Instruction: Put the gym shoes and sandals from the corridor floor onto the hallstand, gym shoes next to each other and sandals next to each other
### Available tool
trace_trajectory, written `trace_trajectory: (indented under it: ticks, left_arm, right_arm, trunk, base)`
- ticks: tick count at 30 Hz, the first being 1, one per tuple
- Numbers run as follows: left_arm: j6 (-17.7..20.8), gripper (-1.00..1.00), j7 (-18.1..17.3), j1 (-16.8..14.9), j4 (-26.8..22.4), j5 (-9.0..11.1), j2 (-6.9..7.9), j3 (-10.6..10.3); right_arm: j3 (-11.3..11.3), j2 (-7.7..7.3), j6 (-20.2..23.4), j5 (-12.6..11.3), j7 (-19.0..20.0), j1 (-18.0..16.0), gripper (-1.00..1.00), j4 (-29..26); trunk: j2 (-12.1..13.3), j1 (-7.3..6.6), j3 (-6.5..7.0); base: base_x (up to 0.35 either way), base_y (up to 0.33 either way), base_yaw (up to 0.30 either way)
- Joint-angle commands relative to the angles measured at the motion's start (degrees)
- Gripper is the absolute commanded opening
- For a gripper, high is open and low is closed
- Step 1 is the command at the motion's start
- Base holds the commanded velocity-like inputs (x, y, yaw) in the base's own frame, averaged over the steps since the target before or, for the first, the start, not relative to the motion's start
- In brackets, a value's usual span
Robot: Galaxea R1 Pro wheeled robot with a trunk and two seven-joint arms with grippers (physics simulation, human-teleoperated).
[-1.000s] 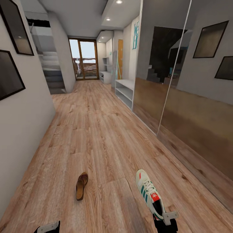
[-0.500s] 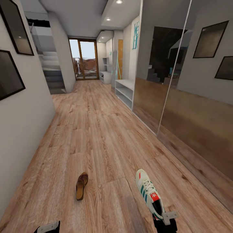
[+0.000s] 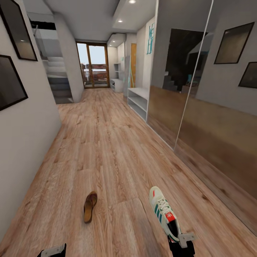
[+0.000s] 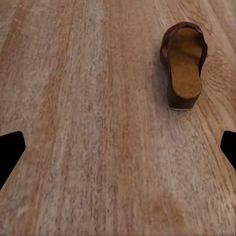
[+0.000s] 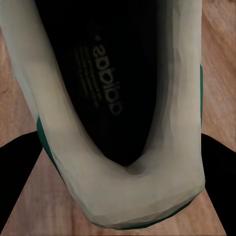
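Right gripper (image 3: 182, 242) pinches the sneaker (image 3: 164, 213) by its heel at 5 o'clock, left gripper (image 4: 118, 147) spread over bare floor (image 3: 107, 150), sandal (image 3: 90, 206) at 7 o'clock, rack (image 3: 137, 102) far at 1 o'clock: heel-only hold risks the shoe swinging loose in transit.

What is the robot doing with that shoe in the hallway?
The robot is tidying shoes off the wooden floor. Its right gripper sits at the heel of a white sneaker with green stripes; the wrist camera shows the fingers on either side of the heel, so it looks gripped. The left gripper is open and holds nothing, pointing at the floor near a brown sandal. The grey shoe rack waits further down the corridor on the right.
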Motion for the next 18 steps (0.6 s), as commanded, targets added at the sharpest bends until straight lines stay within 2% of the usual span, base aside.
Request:
trace_trajectory:
  ticks: [1, 18]
  left_arm:
    - [-0.2, 1.00, -0.1, 0.0, 0.1, 0.1, -0.01, 0.1]
    - [-0.1, 1.00, -0.1, 0.0, 0.0, 0.0, -0.02, 0.1]
  right_arm:
    - [-0.4, 0.03, -0.2, 0.6, -0.2, 0.0, -1.00, 0.0]
    - [-0.5, 0.07, -0.3, 0.6, -0.3, 0.0, -1.00, 0.0]
  trunk:
    - [0.0, 0.01, -0.08]
    - [0.0, 0.01, -0.90]
  base:
    - [0.238, 0.000, 0.129]
    - [0.322, 0.000, 0.205]
